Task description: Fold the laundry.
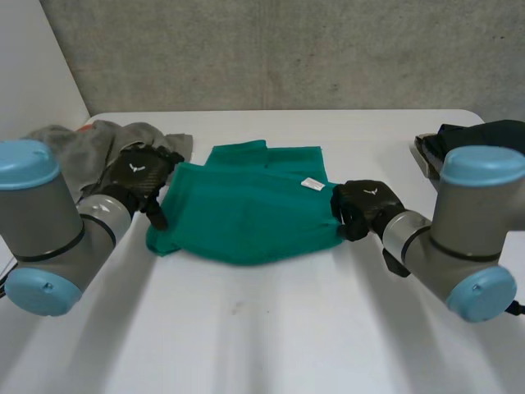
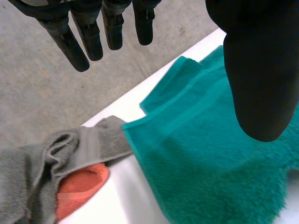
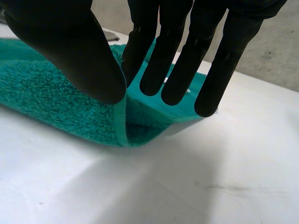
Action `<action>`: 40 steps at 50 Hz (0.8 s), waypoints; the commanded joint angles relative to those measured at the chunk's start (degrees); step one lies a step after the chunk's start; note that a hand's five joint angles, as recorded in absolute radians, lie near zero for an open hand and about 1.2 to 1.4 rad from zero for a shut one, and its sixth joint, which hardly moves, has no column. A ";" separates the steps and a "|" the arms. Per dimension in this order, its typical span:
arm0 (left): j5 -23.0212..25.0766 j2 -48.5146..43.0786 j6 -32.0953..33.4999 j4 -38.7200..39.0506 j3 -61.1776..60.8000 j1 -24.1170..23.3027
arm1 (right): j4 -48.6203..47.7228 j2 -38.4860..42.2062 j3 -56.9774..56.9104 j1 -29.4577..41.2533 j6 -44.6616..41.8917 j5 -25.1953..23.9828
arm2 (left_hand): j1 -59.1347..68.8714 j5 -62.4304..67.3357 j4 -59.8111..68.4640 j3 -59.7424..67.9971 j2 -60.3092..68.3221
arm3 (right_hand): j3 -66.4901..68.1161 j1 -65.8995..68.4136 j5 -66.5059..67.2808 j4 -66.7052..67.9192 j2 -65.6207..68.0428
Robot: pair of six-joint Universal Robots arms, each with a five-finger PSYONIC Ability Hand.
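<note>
Cloths: one green towel (image 1: 246,205), terry, is laid on the bench (image 1: 262,328); one grey towel (image 1: 90,144) is bunched over one orange cloth (image 2: 79,184).
Left robot hand (image 1: 139,176): held wide by the green towel's left edge.
Right robot hand (image 1: 365,205): the right edge is pinched.

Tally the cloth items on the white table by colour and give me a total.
Green: 1, the green terry towel
Grey: 1, the crumpled grey cloth
Orange: 1, the orange cloth tucked under the grey one
Dark: 1, the dark bundle at the table's far right
Total: 4
</note>
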 commanded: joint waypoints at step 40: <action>14.28 -24.50 7.52 -31.94 46.21 -18.67 | 15.43 -18.97 0.52 -4.70 -19.87 -24.90 | 43.15 41.87 43.41 42.88 43.06 | 11.80 14.37 13.05 11.48 12.12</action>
